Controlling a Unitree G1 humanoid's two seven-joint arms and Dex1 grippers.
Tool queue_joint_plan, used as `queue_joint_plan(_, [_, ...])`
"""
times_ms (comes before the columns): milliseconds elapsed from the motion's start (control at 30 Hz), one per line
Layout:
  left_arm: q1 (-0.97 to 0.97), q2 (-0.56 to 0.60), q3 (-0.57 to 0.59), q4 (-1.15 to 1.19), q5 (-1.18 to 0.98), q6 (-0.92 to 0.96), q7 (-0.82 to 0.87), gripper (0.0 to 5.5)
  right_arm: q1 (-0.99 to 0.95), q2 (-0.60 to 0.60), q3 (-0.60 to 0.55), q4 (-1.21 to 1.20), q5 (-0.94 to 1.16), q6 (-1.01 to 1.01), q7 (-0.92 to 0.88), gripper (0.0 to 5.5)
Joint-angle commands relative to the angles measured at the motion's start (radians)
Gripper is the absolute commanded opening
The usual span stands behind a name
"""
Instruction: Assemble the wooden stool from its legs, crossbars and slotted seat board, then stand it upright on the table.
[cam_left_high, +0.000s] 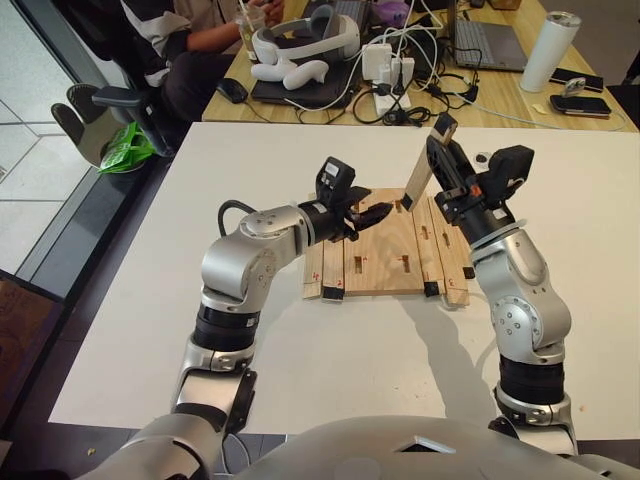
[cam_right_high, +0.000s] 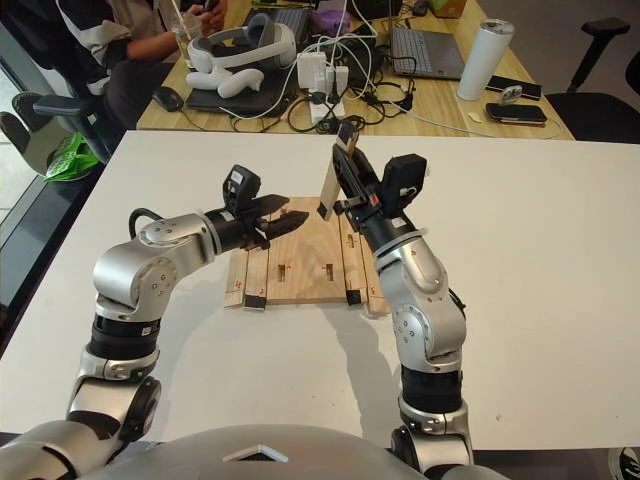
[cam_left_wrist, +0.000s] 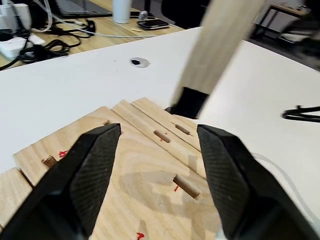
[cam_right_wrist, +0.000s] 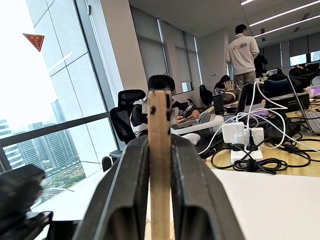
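Since the leg must meet a slot end-on, right gripper (cam_left_high: 443, 160): fingers clamped on the wooden leg (cam_left_high: 420, 185), held tilted, with its dark lower end at the seat board's upper right edge.
Left gripper (cam_left_high: 372, 215): fingers apart over the board's upper left, probably to take the leg's lower end.
Seat board (cam_left_high: 385, 262): flat at frame centre, slots (cam_left_wrist: 187, 186) facing up.
Loose pieces (cam_left_high: 322, 275): lying along both board sides, crowding any approach.
Desk cables (cam_left_high: 390, 95): upper middle, well apart.

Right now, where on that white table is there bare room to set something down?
Bare: the white table right of the right arm, left of the left arm, and the near strip before the seat board. Crowded: the middle, both arms over the board, and the cabled desk behind.
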Motion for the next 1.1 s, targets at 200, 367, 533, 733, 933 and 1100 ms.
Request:
queue_joint_plan(200, [-0.013, 0.013, -0.064, -0.066, 0.042, 0.025, 0.076, 3.31, -0.067, 0.014, -0.030, 0.059, 0.068, 0.023, 0.017, 0.40])
queue_joint_plan(367, [-0.014, -0.059, -0.089, -0.068, 0.049, 0.038, 0.145, 3.31, -0.080, 0.024, -0.030, 0.072, 0.107, 0.040, 0.025, 0.40])
queue_joint_plan(533, [-0.018, -0.115, -0.106, -0.043, 0.069, 0.030, 0.198, 3.31, -0.100, 0.060, -0.015, 0.079, 0.140, 0.058, 0.018, 0.40])
queue_joint_plan(733, [-0.014, -0.102, -0.110, -0.006, 0.115, 0.005, 0.230, 3.31, -0.066, 0.049, 0.003, 0.008, 0.223, 0.152, 0.034, 0.40])
queue_joint_plan(933, [-0.016, -0.028, -0.089, 0.028, 0.158, -0.037, 0.213, 3.31, 0.023, -0.102, -0.057, -0.118, 0.344, 0.289, 0.085, 0.40])
queue_joint_plan(1100, [-0.020, -0.001, -0.068, 0.042, 0.166, -0.050, 0.200, 3.31, 0.048, -0.171, -0.089, -0.152, 0.383, 0.321, 0.081, 0.40])
